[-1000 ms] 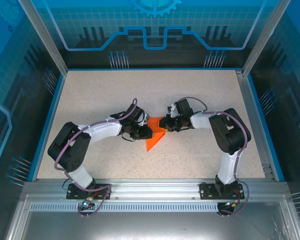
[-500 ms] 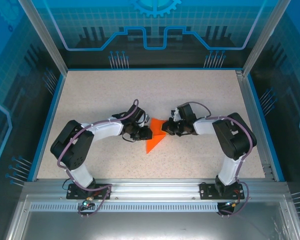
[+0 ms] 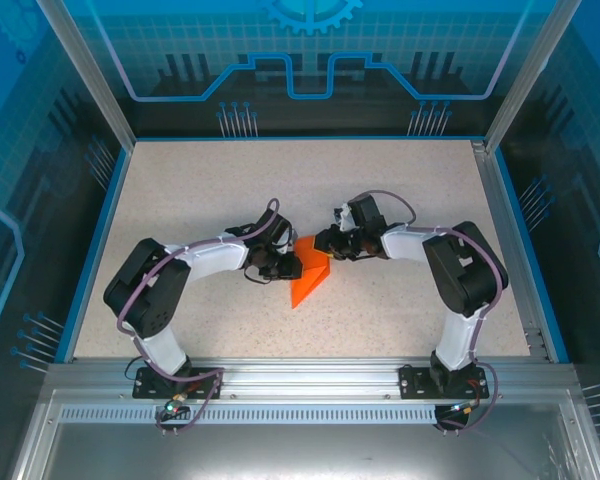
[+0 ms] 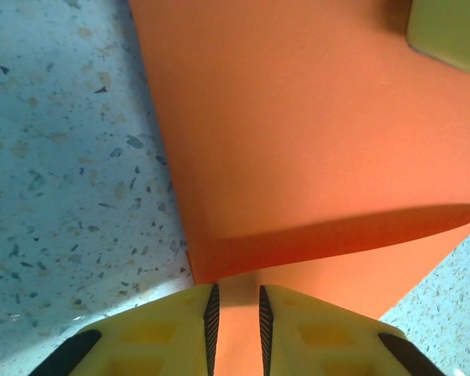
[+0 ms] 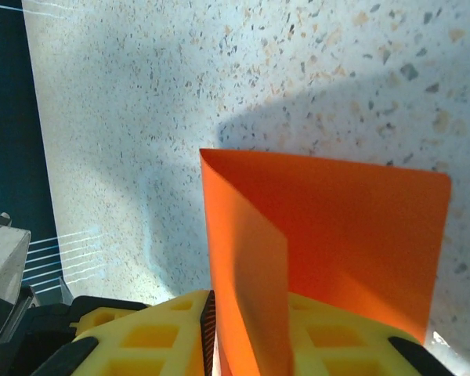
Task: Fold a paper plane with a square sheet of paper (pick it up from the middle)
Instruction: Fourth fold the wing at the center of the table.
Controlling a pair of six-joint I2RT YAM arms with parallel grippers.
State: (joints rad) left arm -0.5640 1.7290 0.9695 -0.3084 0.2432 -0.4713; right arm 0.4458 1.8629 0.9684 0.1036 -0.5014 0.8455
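Observation:
The orange sheet of paper (image 3: 305, 285) lies partly folded at the table's middle, a pointed wedge whose tip faces the near edge. My left gripper (image 3: 292, 266) meets its left edge, and in the left wrist view the paper (image 4: 298, 117) runs between the yellow fingers of this gripper (image 4: 235, 321), which is part open. My right gripper (image 3: 327, 245) is part open around the far right corner. In the right wrist view a raised, creased flap of the paper (image 5: 360, 235) stands up out of that gripper (image 5: 251, 345), which is part open. A finished narrow paper plane is out of view.
The speckled tabletop (image 3: 380, 180) is bordered by a blue rim and aluminium frame posts (image 3: 85, 75). A yellow finger of the right gripper (image 4: 450, 31) sits at the top right corner of the left wrist view, close over the paper.
The right gripper dipped toward the near edge with its corner of the paper, then came back away. The left gripper shifted slightly right. The paper's far part changed shape a little.

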